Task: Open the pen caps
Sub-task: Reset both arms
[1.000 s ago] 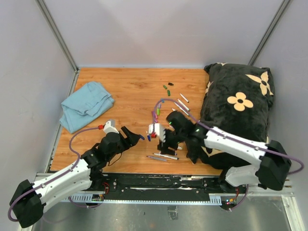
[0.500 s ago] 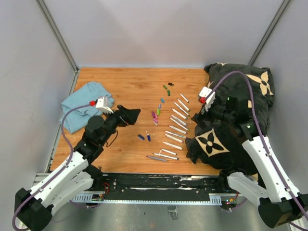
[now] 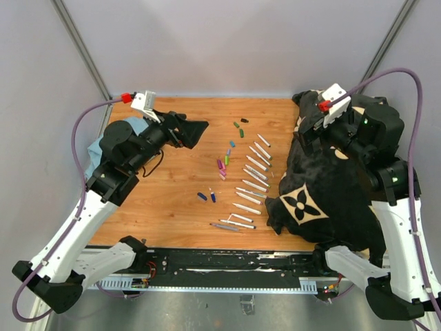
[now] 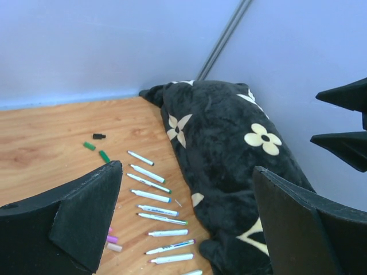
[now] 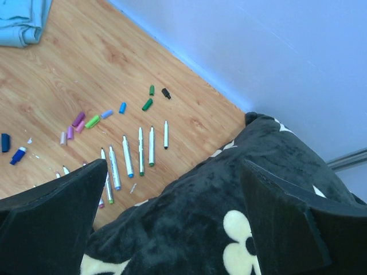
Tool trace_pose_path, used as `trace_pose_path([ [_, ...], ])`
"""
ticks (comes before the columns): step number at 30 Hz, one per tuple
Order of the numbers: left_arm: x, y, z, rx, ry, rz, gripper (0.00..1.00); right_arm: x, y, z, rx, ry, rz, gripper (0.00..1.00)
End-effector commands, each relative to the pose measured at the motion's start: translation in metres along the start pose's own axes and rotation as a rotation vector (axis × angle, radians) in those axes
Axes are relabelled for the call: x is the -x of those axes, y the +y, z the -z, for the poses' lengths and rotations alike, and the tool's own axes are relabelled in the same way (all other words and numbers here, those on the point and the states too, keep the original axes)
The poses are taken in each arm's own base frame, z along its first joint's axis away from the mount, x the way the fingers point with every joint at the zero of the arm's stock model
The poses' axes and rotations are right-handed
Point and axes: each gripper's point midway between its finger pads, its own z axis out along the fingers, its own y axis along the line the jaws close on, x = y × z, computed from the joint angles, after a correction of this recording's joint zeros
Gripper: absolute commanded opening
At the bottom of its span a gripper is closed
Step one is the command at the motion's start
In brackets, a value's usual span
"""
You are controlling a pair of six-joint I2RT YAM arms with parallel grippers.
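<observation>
Two arms that were huddled low over the middle of the table a second ago have swung up and apart. The left gripper now hangs at the upper left of the top view and the right gripper at the upper right, over the black flowered pillow. Both sets of jaws stand wide apart with nothing between them.

Where they met, a dark blue cap and a short blue-and-white piece now lie loose on the wood, just left of the row of white pens. The rest of the pen caps are scattered at centre frame: purple, pink and green ones beside the row, with green and black ones further up towards the back wall. The blue cloth peeks out behind the left arm.

I'd judge that one more cap has just come off and been let go. With both arms backing off, the job looks at or near its end, though I can't tell whether the pens lowest in the frame still carry caps.
</observation>
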Motion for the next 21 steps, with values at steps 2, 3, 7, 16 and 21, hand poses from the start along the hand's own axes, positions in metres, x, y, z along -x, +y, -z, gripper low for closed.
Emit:
trace_pose_path([
  [2,0.013,-0.009,0.007,-0.015,0.046,-0.086,0.99,0.011,0.0,0.02,-0.015,0.01,-0.096,0.98],
  [3,0.017,-0.011,0.009,-0.018,0.044,-0.091,0.99,0.015,-0.003,0.023,-0.041,0.004,-0.122,0.98],
  [7,0.028,-0.017,0.017,-0.022,0.031,-0.104,0.99,0.024,-0.025,0.038,-0.187,-0.008,-0.217,0.98],
  [16,0.047,-0.024,0.031,-0.012,0.007,-0.125,0.99,0.041,-0.022,0.059,-0.183,-0.041,-0.232,0.98],
  [21,0.047,-0.025,0.037,-0.012,0.005,-0.126,0.99,0.039,-0.024,0.06,-0.194,-0.031,-0.211,0.98],
])
